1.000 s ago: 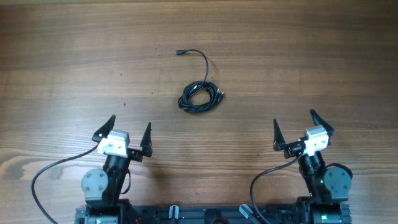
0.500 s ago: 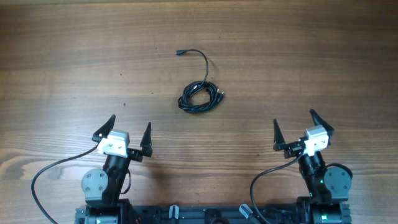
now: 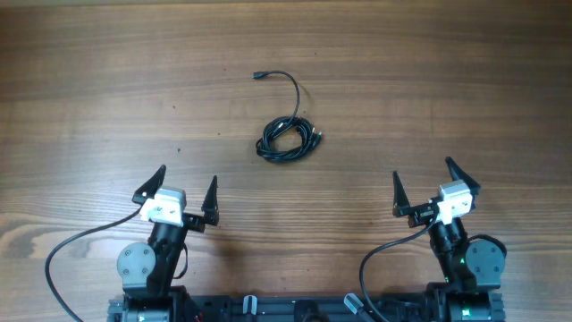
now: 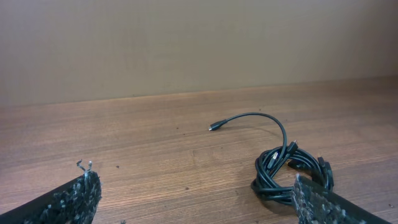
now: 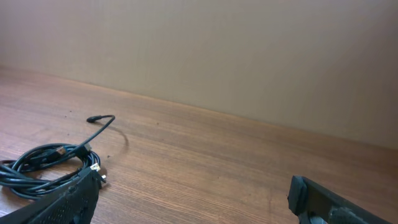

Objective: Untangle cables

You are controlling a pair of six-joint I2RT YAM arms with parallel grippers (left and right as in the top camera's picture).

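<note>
— Where do the arms stand?

— Both sit at the near edge of the table [image 3: 89, 89]. The left gripper [image 3: 188, 174] is toward the near-left corner and the right gripper [image 3: 422, 170] toward the near-right. Each has its jaws spread wide and holds nothing.

— And the cables [image 3: 287, 139]?

— They lie beyond the grippers, about midway between the side edges and well apart from both. They are bunched into one small coil [image 4: 287, 171] of thin black cord, loop on loop, flat on the wood. A metal-tipped end pokes out on its right side. One loose tail [image 3: 293, 88] arcs away toward the far edge and ends in a small plug [image 3: 256, 75].

— How will it handle?

— Light and limp, I judge — it should slide on the wood rather than resist, and a pull on one strand will likely drag the whole bunch along.

— So where should they take hold?

— I would pinch the tail close behind the plug, where it lies clear of the rest. The other gripper could pin the coil's rim. Single strands inside the bunch are too close-packed to tell apart from here.
</note>
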